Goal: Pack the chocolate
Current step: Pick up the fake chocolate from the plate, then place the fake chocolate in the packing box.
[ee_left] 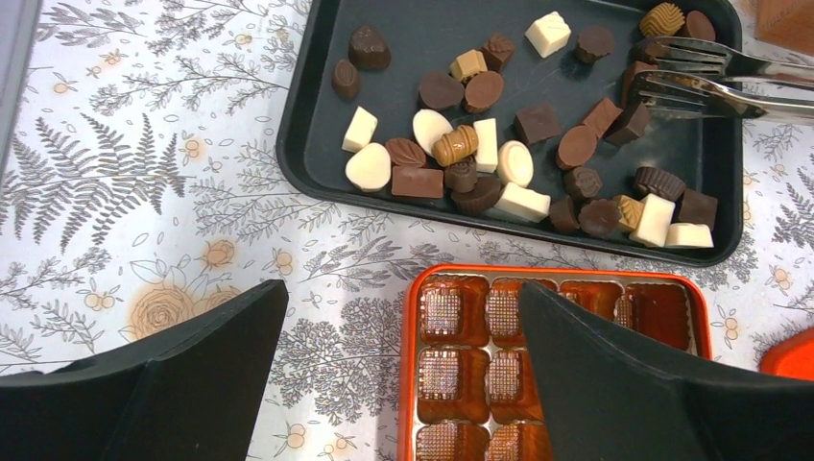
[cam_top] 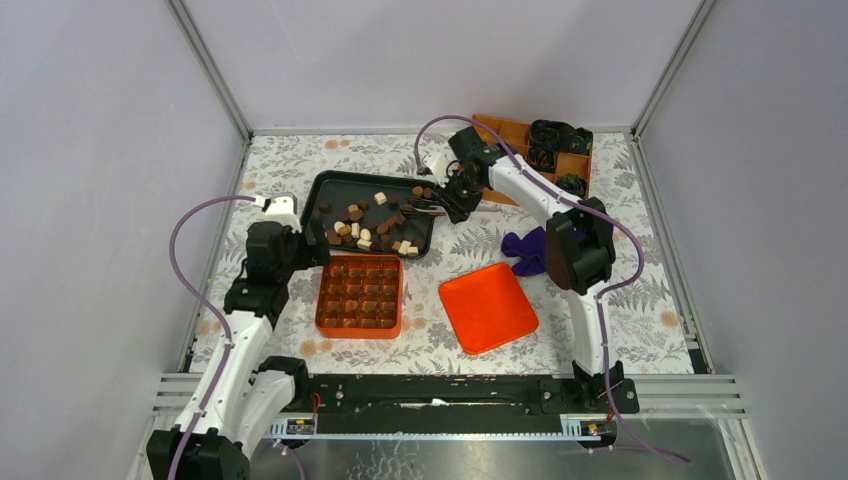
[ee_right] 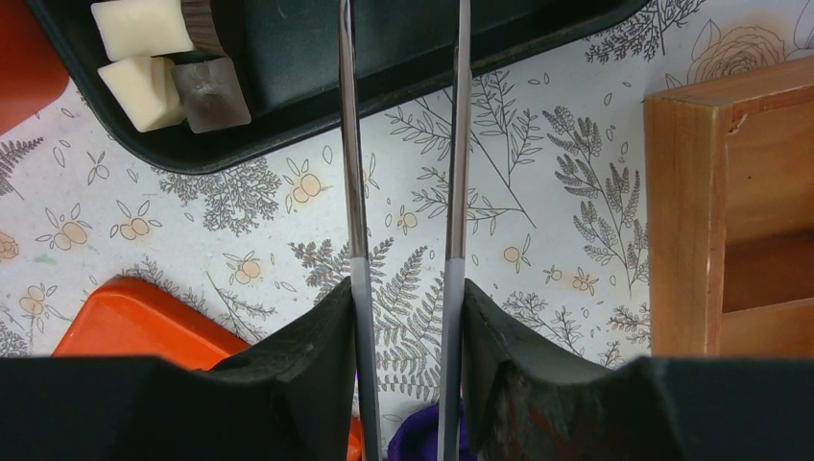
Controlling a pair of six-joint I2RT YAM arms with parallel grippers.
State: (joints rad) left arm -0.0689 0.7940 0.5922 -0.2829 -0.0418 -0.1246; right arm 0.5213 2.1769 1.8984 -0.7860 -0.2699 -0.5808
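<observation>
I read the right gripper clamped on metal tongs, whose tips reach over the black tray. The chocolate lies loose in that tray. The left gripper is spread wide above the orange compartment box, just beside the tray.

The left arm and right arm had white shells with black joints, each trailing a purple cable. The left tool and right tool had matte black wedge fingers.

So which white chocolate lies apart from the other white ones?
The white cube at the far end of the black tray; the rest lie toward the near side.
</observation>
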